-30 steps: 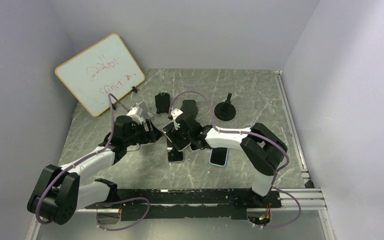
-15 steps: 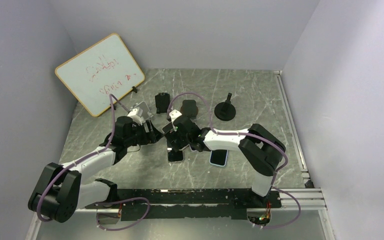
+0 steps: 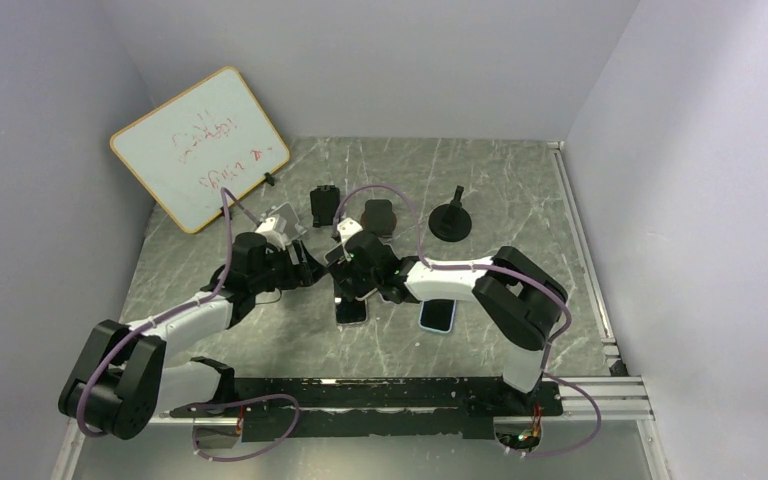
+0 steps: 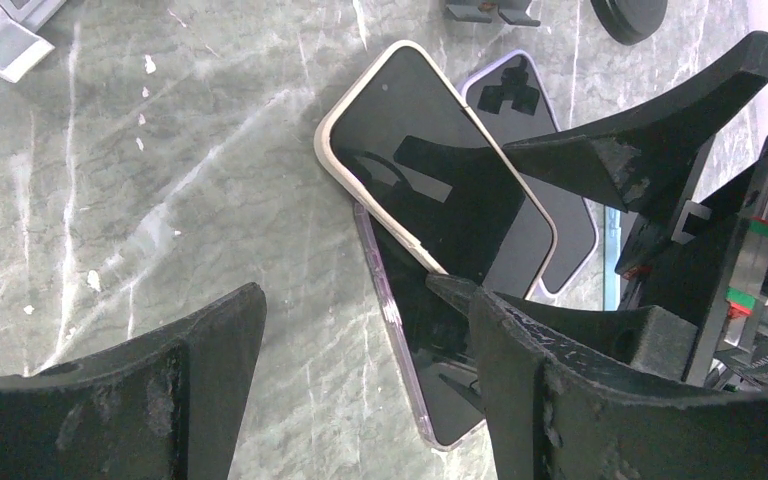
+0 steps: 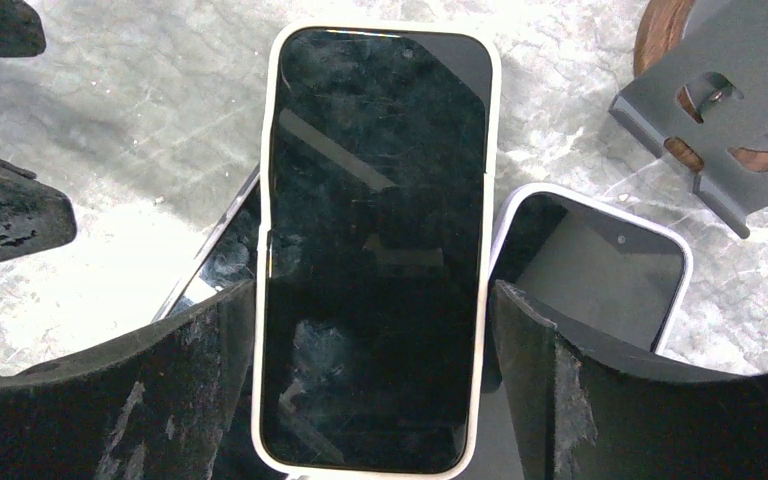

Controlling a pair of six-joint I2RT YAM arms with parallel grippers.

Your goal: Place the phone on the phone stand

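Observation:
My right gripper (image 5: 372,300) is closing on a cream-cased phone (image 5: 375,200), around its long sides near the lower end, screen up, just above the other phones. In the top view the phone (image 3: 340,258) and right gripper (image 3: 357,272) are at table centre. My left gripper (image 4: 355,340) is open and empty, low over the table just left of the phone (image 4: 430,160); in the top view the left gripper (image 3: 305,270) faces it. Phone stands stand behind: a black one (image 3: 324,203), a dark wood one (image 3: 378,215) and a round-based one (image 3: 450,220).
A clear-cased phone (image 4: 420,340) and a lavender-cased phone (image 5: 600,270) lie under the cream-cased phone. A blue phone (image 3: 438,313) lies to the right. A silvery stand (image 3: 282,220) sits behind my left gripper. A whiteboard (image 3: 200,145) leans at the back left.
My right gripper has hardly moved. My left gripper has stayed in place.

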